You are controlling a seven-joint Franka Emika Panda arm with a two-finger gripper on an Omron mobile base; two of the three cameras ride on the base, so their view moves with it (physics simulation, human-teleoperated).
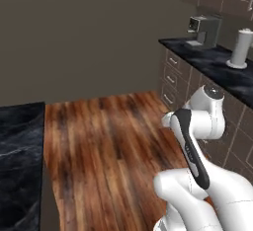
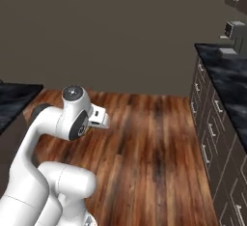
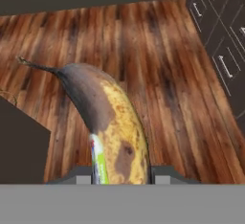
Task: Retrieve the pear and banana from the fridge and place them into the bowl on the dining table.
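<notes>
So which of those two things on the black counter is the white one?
The tall white cylinder, nearer the robot; the coffee machine behind it is boxy, grey and dark.

The banana (image 3: 112, 122) had a matt, brown-blotched yellow skin with a glossy striped sticker, above a floor (image 1: 108, 146) of polished reddish wood planks, beside a black marble-look table top (image 1: 20, 161) with pale veins, a similar counter (image 1: 212, 64), and a smooth white plastic-looking arm (image 2: 53, 143).

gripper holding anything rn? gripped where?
Yes: the banana, clamped in the gripper at its blunt lower end; the stem end points away over the wood floor.
</notes>
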